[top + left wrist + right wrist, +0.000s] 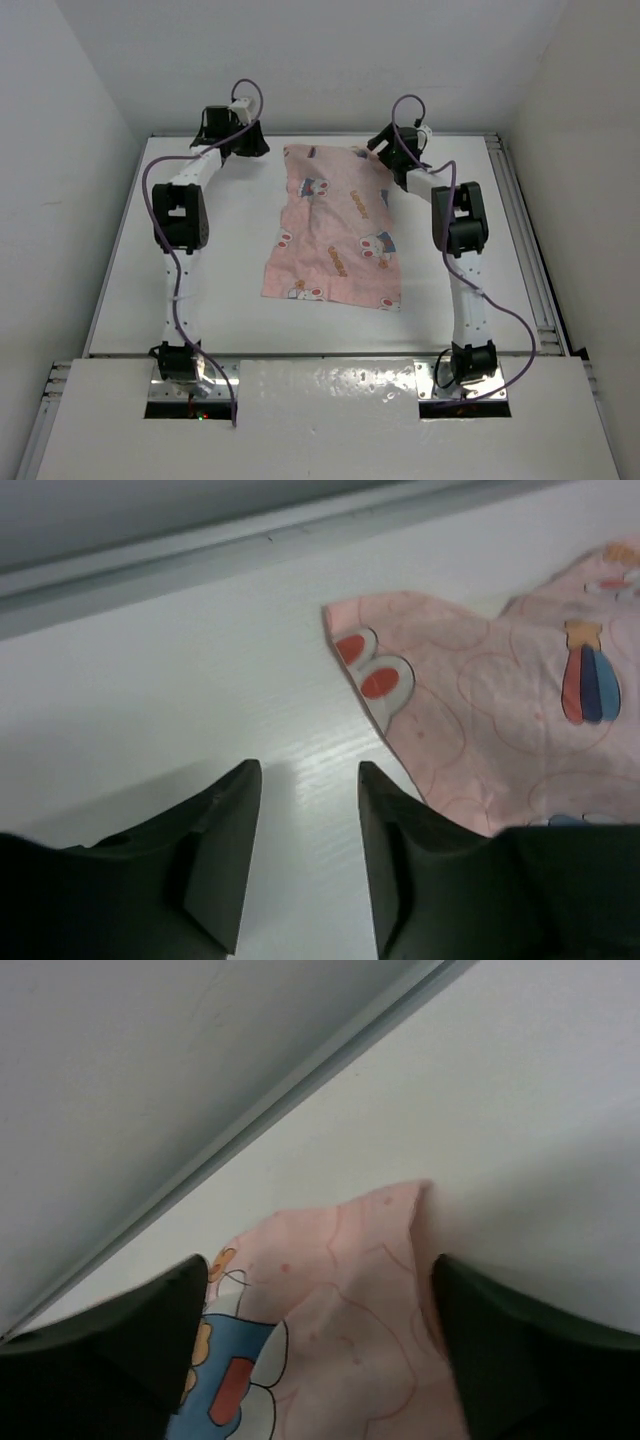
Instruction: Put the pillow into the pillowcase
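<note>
pillowcase point(335, 225) lies flat and rumpled on the white table point(220, 280), its far edge running between the two claws. its far left corner sits just right of the left claw point(307, 780), whose fingers stand apart over bare table, pinching nothing. its far right corner lies between the widely spread fingers of the right claw point(318, 1270), ungripped. the rest of the cloth trails back from both claws toward the arm bases.

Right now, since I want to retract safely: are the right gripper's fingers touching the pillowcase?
Cannot tell. In the right wrist view the pillowcase corner lies between the open fingers of the right gripper, its edges passing behind both; neither gap nor contact shows plainly.
</note>
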`<state>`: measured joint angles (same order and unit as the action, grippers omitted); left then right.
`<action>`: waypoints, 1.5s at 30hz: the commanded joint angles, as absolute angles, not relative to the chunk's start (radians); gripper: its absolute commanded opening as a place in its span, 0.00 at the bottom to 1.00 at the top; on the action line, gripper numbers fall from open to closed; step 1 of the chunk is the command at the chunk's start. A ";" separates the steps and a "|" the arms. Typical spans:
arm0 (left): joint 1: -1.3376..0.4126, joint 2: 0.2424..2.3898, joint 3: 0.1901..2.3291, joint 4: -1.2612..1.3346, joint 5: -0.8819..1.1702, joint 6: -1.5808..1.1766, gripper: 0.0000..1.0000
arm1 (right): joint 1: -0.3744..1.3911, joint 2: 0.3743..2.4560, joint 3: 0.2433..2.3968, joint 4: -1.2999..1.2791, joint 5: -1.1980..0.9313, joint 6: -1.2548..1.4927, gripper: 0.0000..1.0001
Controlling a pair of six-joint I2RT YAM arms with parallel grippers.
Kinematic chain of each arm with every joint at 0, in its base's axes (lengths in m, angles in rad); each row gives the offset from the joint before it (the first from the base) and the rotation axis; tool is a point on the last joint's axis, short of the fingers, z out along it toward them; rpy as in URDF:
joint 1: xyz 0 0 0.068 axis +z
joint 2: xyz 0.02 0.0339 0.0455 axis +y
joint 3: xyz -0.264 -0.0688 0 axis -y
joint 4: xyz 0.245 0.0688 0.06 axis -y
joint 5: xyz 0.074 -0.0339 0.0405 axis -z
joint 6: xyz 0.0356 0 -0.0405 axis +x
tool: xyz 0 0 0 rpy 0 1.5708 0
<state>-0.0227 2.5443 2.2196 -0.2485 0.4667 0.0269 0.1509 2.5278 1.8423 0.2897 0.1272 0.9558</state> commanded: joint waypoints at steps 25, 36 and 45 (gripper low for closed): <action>0.063 1.956 1.740 -0.607 0.434 0.173 0.62 | -0.037 1.583 1.046 -0.205 0.144 0.511 0.99; -0.156 1.789 1.341 -0.745 0.462 0.310 0.63 | 0.123 1.401 0.766 -0.218 -0.092 0.523 0.86; -0.305 1.779 1.123 -0.646 0.482 0.241 0.98 | 0.227 1.298 0.467 -0.164 -0.115 0.672 0.83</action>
<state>-0.2295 1.8294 1.1690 -0.7422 0.4904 0.2771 0.2035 1.3281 0.5232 -0.2081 -0.1017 0.6003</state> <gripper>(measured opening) 0.960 0.835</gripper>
